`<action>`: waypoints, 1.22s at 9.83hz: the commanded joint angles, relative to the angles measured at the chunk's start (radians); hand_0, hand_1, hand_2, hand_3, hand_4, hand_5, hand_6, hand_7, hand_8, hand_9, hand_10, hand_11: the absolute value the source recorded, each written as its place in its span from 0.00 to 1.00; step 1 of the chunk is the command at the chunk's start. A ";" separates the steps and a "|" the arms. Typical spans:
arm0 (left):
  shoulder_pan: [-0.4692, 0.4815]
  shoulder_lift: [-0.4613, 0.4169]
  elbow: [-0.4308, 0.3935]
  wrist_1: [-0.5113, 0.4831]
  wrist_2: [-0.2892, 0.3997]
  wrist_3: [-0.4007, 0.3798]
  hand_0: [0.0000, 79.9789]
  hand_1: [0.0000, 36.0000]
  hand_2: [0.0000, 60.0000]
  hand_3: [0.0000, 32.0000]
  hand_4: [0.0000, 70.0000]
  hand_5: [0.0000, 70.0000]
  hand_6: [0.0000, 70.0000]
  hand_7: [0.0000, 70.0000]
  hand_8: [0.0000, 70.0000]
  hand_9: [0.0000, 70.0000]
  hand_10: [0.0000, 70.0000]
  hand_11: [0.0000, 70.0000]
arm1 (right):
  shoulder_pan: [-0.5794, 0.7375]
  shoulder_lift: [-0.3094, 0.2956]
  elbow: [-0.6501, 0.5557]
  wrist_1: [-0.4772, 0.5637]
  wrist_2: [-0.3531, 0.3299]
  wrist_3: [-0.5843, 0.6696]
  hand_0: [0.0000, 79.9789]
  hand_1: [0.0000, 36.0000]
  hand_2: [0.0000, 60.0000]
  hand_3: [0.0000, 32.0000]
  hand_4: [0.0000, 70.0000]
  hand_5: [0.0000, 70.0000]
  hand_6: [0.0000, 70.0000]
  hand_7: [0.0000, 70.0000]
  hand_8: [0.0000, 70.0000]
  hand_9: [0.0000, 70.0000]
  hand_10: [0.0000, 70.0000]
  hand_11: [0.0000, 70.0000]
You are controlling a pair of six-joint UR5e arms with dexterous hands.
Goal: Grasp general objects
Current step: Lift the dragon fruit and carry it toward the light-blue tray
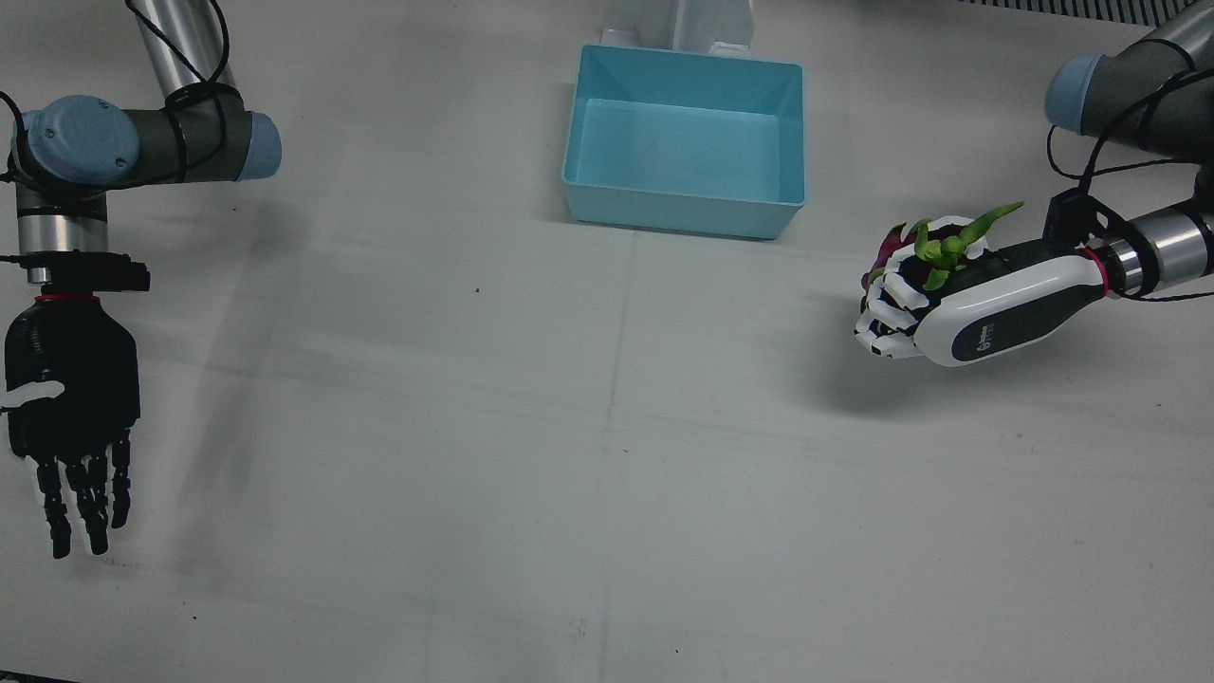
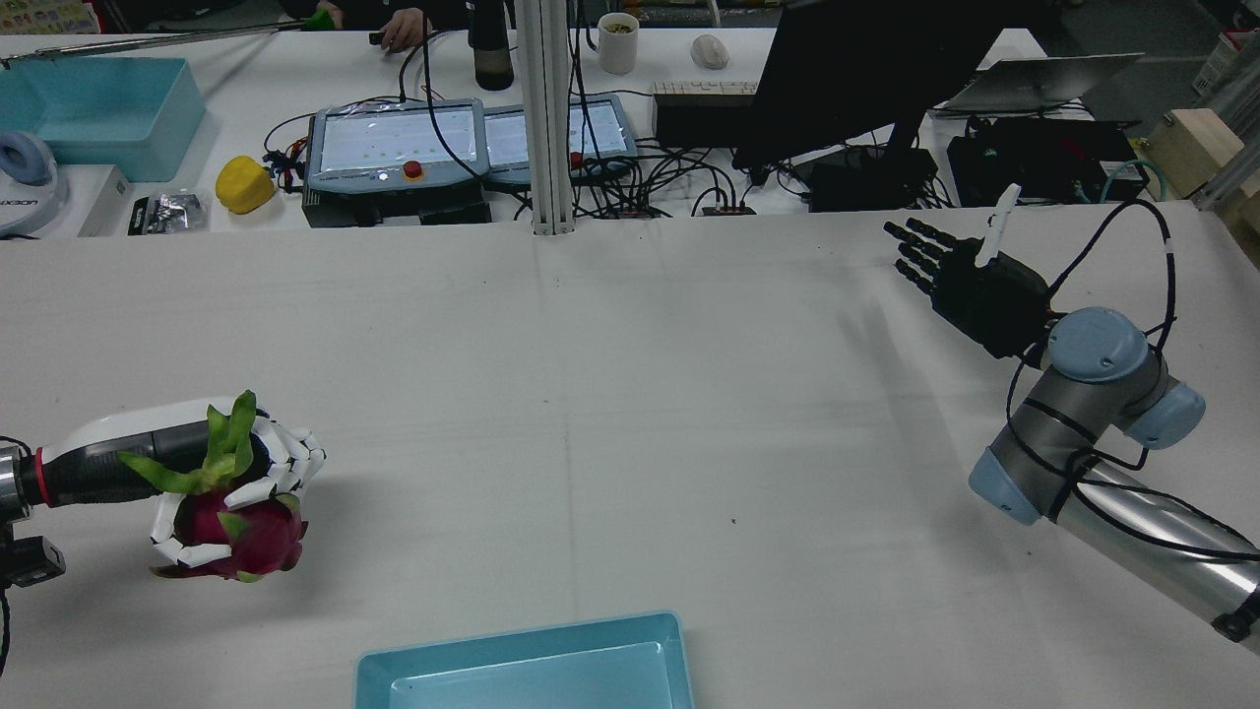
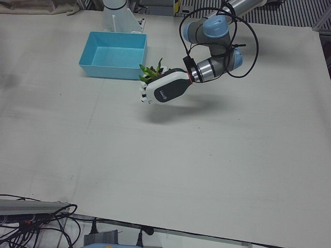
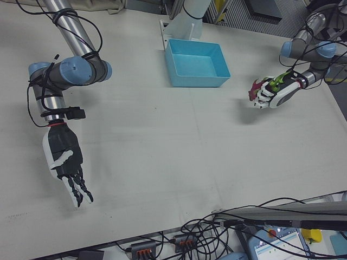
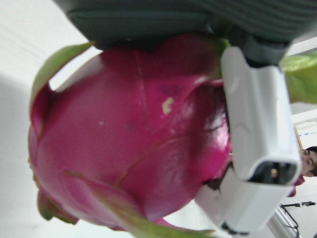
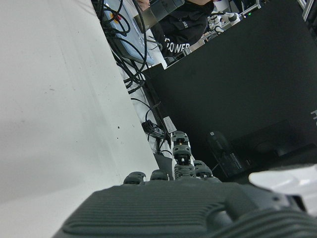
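A magenta dragon fruit point(image 2: 241, 532) with green leaf tips is held in my white left hand point(image 2: 212, 483), lifted above the table on the robot's left side. The fruit also shows in the front view point(image 1: 925, 251), the left-front view point(image 3: 151, 72), the right-front view point(image 4: 267, 85) and fills the left hand view point(image 5: 133, 139). The left hand point(image 1: 958, 304) has its fingers wrapped round the fruit. My black right hand point(image 1: 71, 417) is open and empty, fingers stretched out flat, far over on the other side point(image 2: 970, 281).
A light blue bin point(image 1: 685, 142) stands at the robot's edge of the table, midway between the arms, a short way from the left hand. Cables, screens and a monitor point(image 2: 847, 79) lie beyond the table's far edge.
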 commanded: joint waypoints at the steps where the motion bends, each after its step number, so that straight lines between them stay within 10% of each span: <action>1: -0.011 0.005 -0.010 -0.073 0.078 -0.143 1.00 0.88 1.00 0.00 1.00 0.77 1.00 1.00 1.00 1.00 1.00 1.00 | 0.000 0.000 0.000 0.000 0.000 0.000 0.00 0.00 0.00 0.00 0.00 0.00 0.00 0.00 0.00 0.00 0.00 0.00; 12: 0.380 -0.159 -0.097 -0.087 -0.136 -0.243 0.96 0.78 1.00 0.00 1.00 0.77 1.00 1.00 1.00 1.00 1.00 1.00 | 0.000 0.000 0.000 0.000 0.000 0.000 0.00 0.00 0.00 0.00 0.00 0.00 0.00 0.00 0.00 0.00 0.00 0.00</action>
